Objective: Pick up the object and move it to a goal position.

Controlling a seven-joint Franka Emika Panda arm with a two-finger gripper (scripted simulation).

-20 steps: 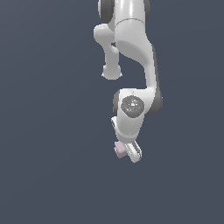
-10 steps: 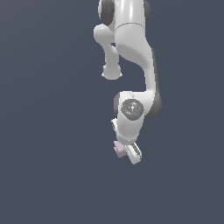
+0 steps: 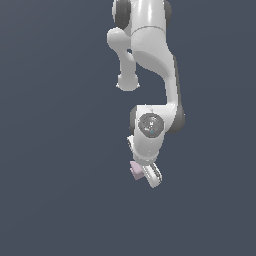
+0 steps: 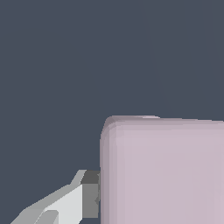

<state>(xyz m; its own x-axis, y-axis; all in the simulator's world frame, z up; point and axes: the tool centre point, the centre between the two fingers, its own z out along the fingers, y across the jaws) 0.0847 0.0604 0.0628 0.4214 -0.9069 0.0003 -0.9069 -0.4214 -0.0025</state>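
Observation:
The object point(image 3: 135, 170) is a small pale pink-lilac block that shows at the tip of the white arm, low in the exterior view. My gripper point(image 3: 141, 173) is around it, and the hand hides most of the block there. In the wrist view the object point(image 4: 166, 175) fills a large part of the picture. One grey finger pad point(image 4: 90, 194) presses flat against its side. The other finger is out of that picture. The gripper is shut on the object.
The white arm point(image 3: 150, 60) comes down from the top of the exterior view, with its wrist joint point(image 3: 150, 125) just above the hand. A plain dark blue-grey surface point(image 3: 60, 175) lies all around.
The wrist has shifted very slightly toward the exterior view's bottom. The block stays in the gripper at nearly the same spot.

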